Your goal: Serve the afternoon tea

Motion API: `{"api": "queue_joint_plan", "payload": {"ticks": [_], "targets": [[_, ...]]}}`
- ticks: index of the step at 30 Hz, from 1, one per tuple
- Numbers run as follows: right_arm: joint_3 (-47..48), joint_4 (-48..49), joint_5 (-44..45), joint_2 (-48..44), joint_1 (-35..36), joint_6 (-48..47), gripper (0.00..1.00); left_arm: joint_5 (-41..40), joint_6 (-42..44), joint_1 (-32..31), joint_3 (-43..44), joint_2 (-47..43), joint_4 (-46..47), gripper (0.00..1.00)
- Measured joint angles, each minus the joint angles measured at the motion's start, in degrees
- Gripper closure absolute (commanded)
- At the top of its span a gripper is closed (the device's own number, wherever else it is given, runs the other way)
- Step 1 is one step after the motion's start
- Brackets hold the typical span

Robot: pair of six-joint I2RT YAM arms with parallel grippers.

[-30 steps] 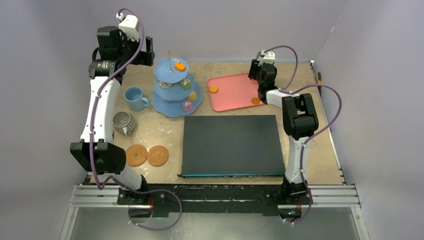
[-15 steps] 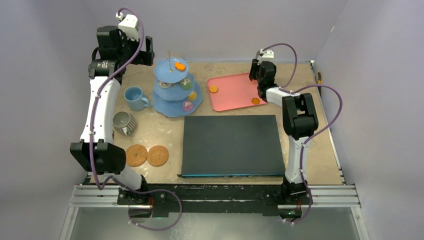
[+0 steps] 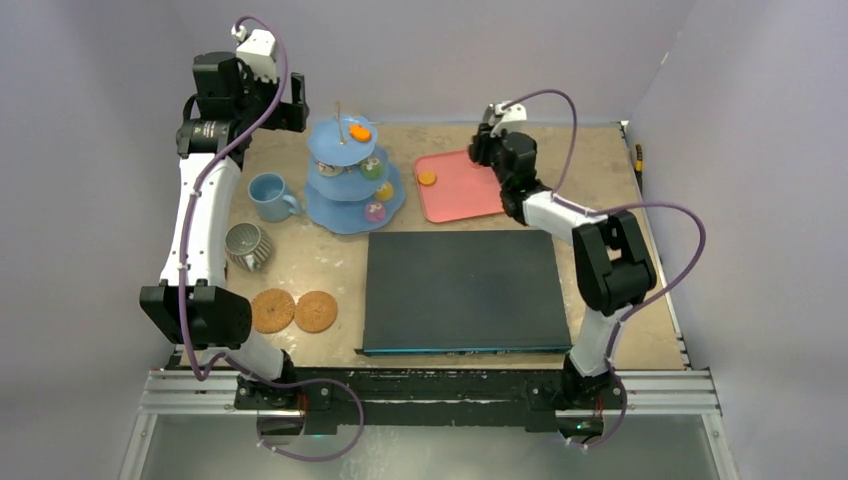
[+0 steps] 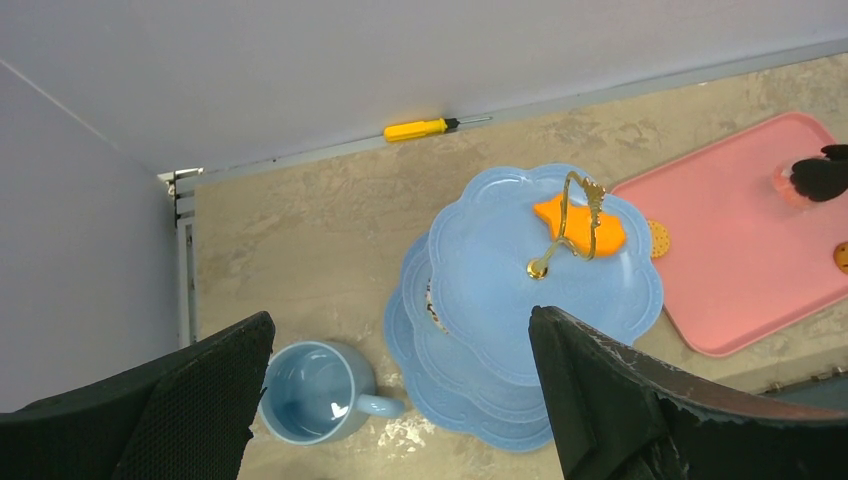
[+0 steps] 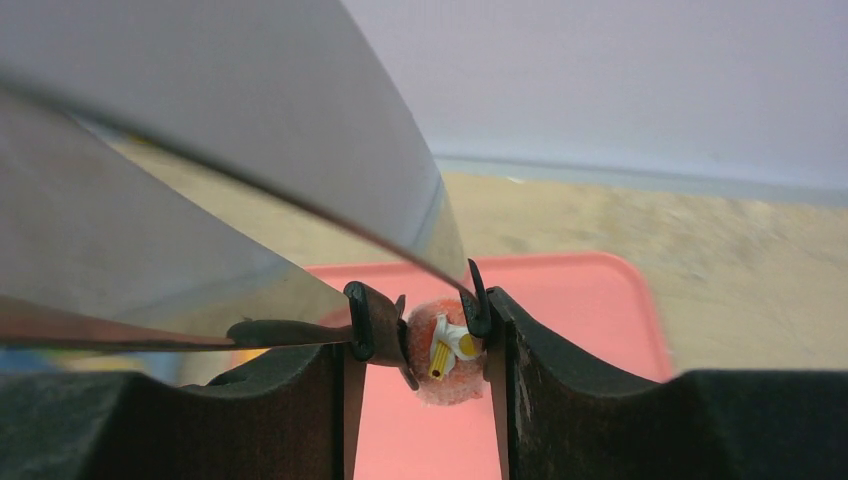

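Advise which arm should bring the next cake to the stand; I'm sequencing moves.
Right. The right gripper holds tongs pinching a red cake over the pink tray; the left gripper hangs open, empty, near the stand.

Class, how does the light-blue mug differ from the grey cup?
The light-blue mug is plain; the grey cup is ribbed. The mug sits beside the tiered stand; the cup sits farther off, toward the near edge of the table. Both stand left of that stand.

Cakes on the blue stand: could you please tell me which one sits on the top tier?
The orange cake, alone on the top plate; the other cakes sit on lower tiers.
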Motion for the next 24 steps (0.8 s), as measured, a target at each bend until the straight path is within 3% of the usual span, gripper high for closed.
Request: {"api": "queue_joint_plan", "payload": {"ticks": [8, 24], "targets": [[-7.63, 5.03, -1.57, -11.02, 15.82, 3.04, 0.56, 0.0, -0.02, 0.02, 0.0, -1.73, -0.26, 0.01], [-8.5, 5.68, -1.29, -10.12, 31.39, 8.68, 0.57, 0.0, 0.0, 0.02, 0.0, -2.67, -0.26, 0.01]]}}
